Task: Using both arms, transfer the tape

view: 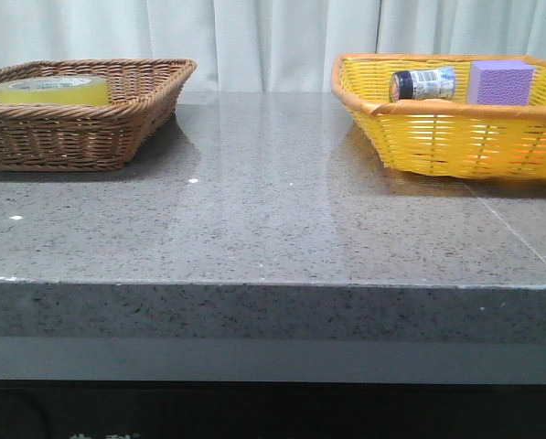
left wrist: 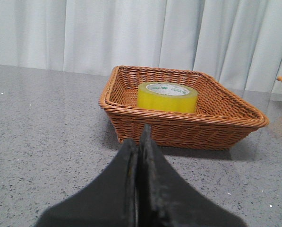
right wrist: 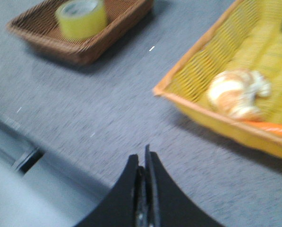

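The tape [view: 51, 90] lies flat inside the brown basket [view: 117, 137], its round hole facing up, so its axis stands upright and its wide yellow wall faces outward all round. In the left wrist view the tape [left wrist: 167, 97] sits straight ahead of the left hand [left wrist: 140, 137], beyond the near rim of the brown basket [left wrist: 188, 124], with only bare worktop [left wrist: 41, 127] between hand and basket. The left hand's two fingers are pressed together, nothing held between them.

The right hand [right wrist: 144, 158] is likewise pressed closed and empty. From its camera the tape [right wrist: 81, 18] looks well apart, far across the worktop [right wrist: 84, 104], while the yellow basket [right wrist: 202, 97] lies much closer to it. That basket holds a pale, orange-streaked lump [right wrist: 237, 94] too blurred to name; the front view shows a small bottle [view: 423, 84] and a purple block [view: 499, 82] in the yellow basket [view: 419, 137] as well.

So the left arm looks clearly the nearer one to the tape, and the first pick most likely falls to it. Its fingers would need to open wide before reaching over the brown basket's rim, and since the roll lies flat, a grip from above across the wall, one finger in the hole, seems the likeliest approach.
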### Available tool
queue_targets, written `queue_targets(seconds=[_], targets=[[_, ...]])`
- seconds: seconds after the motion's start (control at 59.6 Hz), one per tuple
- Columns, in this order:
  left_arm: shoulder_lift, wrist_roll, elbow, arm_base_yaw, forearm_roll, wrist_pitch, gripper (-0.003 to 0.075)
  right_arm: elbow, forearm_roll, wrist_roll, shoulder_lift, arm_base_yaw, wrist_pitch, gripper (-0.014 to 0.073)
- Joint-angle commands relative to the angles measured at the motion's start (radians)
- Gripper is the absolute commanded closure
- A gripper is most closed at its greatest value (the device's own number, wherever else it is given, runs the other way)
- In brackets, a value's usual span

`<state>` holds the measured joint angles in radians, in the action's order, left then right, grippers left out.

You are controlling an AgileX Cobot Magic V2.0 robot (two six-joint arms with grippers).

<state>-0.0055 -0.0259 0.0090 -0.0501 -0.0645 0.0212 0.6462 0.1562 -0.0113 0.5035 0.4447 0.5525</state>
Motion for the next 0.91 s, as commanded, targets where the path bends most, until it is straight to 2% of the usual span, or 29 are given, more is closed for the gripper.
queue_targets(seconds=[0.0,0.168,0.353,0.453,0.504,0.655,0.89], targets=[[-0.020,-0.008,0.039,-0.001,-0.004,-0.083,0.0740,-0.064,-0.020,-0.007,-0.066,-0.066,-0.206,0.0662],[-0.020,-0.008,0.039,-0.001,-0.004,-0.083,0.0740,-0.337,-0.020,-0.007,-0.263,-0.217,-0.526,0.0662],[-0.020,-0.008,0.039,-0.001,-0.004,-0.083,0.0740,-0.576,-0.020,-0.007,-0.453,-0.323,-0.669,0.0662],[-0.020,-0.008,0.039,-0.001,-0.004,-0.083,0.0740,-0.652,-0.020,-0.007,-0.526,-0.340,-0.658,0.0662],[-0.020,-0.008,0.039,-0.001,-0.004,-0.083,0.0740,-0.645,-0.024,-0.007,-0.543,-0.343,-0.594,0.0662],[-0.018,-0.008,0.039,-0.001,-0.004,-0.083,0.0740,-0.648,-0.024,-0.007,-0.541,-0.345,-0.542,0.0662],[-0.018,-0.008,0.039,-0.001,-0.004,-0.083,0.0740,-0.648,-0.025,-0.007,-0.541,-0.400,-0.544,0.0662]])
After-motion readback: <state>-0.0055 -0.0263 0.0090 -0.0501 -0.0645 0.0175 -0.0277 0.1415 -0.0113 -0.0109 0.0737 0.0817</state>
